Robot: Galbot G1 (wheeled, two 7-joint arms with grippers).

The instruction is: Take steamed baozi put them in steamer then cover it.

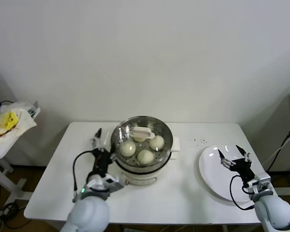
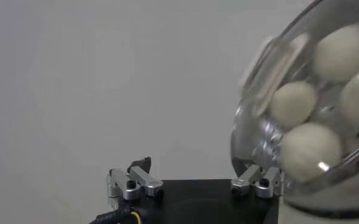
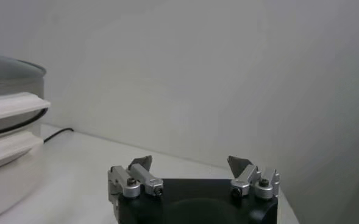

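The shiny round steel steamer (image 1: 141, 145) sits mid-table under a clear glass lid (image 1: 142, 134), holding the small cream-white dough baozi (image 1: 145, 156). Just beside its left wall, the left pincer (image 1: 102, 140) stands with fingers apart, gripping nothing. The right pincer (image 1: 233, 155), also spread wide, hovers over the flat white plate (image 1: 213, 178) on the white table (image 1: 48, 193), well apart from the steamer.

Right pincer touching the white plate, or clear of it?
Clear of it. In the head view the open right pincer overlaps the white plate, but hovers well above it. The right wrist view shows no plate.
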